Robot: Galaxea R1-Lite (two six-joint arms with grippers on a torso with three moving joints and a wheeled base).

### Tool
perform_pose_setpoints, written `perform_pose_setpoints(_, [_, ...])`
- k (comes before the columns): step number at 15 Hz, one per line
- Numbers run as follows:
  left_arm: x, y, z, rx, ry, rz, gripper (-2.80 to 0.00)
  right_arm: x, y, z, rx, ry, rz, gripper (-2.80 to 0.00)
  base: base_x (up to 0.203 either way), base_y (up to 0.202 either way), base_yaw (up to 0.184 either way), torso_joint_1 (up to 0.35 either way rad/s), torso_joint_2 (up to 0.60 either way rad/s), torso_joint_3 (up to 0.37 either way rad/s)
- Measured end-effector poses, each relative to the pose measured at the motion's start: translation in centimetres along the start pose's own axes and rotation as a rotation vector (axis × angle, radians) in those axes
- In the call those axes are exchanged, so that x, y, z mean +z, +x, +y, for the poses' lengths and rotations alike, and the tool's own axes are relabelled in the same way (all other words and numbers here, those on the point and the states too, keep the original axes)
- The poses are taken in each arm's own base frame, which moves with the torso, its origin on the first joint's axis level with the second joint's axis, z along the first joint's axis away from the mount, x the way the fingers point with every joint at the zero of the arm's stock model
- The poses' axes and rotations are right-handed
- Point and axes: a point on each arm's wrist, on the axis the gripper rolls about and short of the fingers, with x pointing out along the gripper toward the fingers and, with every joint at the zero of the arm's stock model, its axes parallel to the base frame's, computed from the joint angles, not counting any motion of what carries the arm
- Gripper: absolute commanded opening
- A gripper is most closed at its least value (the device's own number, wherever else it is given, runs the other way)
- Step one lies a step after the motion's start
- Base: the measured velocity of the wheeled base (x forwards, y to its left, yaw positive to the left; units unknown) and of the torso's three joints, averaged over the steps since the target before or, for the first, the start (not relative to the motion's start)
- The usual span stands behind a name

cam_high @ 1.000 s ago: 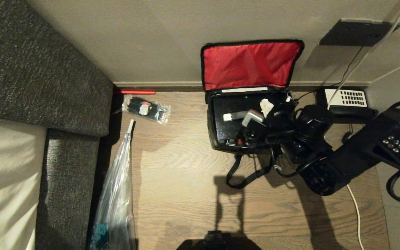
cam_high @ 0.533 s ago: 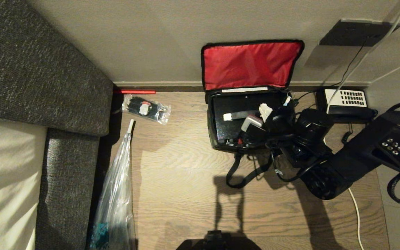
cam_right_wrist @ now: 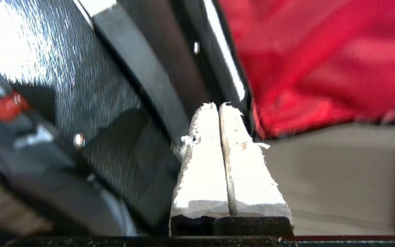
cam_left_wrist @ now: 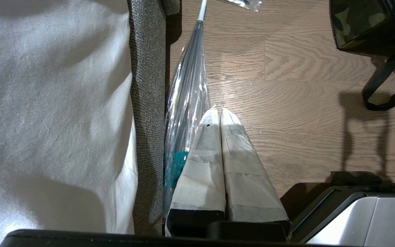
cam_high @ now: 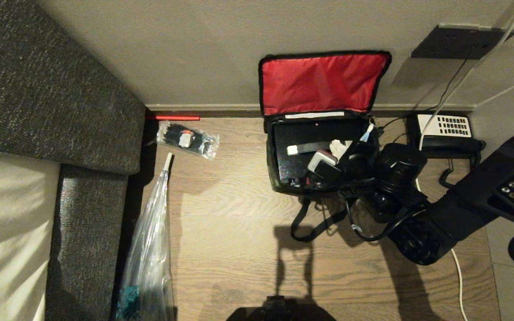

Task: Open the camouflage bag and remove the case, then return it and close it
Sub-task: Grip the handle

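Bag (cam_high: 324, 147) open on floor, red lid back against wall, case (cam_high: 292, 158) inside. Right gripper (cam_right_wrist: 219, 106) over case, jaws closed, empty. Must spread jaws, seat on case edge before lifting.

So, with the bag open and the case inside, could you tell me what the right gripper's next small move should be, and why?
Probably open the right gripper first: its fingers are shut and hold nothing, poised over the case inside the camouflage bag, whose red lid stands open against the wall.
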Motion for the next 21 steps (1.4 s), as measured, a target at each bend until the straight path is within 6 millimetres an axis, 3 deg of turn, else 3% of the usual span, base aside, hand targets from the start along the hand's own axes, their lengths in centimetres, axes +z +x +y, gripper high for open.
perform_pose_setpoints(6, [0.0,0.0,0.0,0.000,0.000,0.000,-2.80,2.2,-2.0,-0.4,0.041,0.134,0.059,-2.80,0.000,0.000,0.000,0.000,0.00,0.000])
perform_pose_setpoints(11, [0.0,0.0,0.0,-0.001,0.000,0.000,-2.80,2.9,-2.8,-1.3,-0.017,0.136,0.170,-2.80,0.000,0.000,0.000,0.000,0.00,0.000])
perform_pose_setpoints(21, [0.0,0.0,0.0,0.000,0.000,0.000,-2.80,4.3,-3.6,-0.9,0.005,0.136,0.210,-2.80,0.000,0.000,0.000,0.000,0.00,0.000])
